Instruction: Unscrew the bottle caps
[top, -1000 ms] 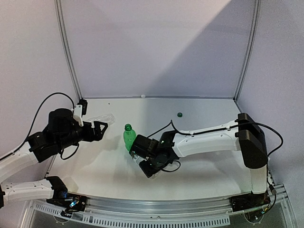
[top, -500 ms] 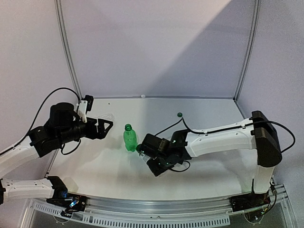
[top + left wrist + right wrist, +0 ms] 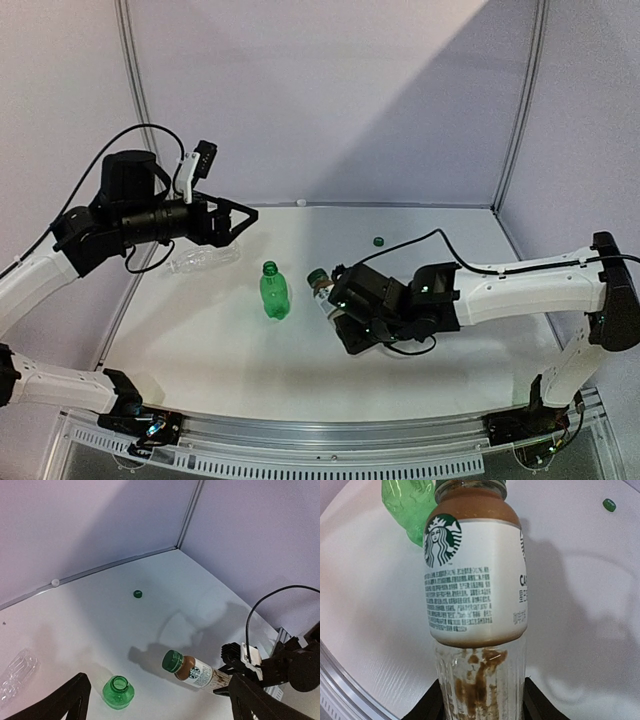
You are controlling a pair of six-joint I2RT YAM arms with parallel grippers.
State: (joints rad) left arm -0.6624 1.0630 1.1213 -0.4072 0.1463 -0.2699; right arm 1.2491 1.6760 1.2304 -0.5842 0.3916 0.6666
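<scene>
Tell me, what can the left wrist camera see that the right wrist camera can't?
Only the left wrist view shows the white cap by the back wall, the clear ribbed bottle lying at the left, and the open mouth of the green bottle. Only the right wrist view shows the labelled bottle close up in the right pincer: its small print and the brown smears inside. Both show the labelled bottle, the green bottle and the loose green cap on the table.
</scene>
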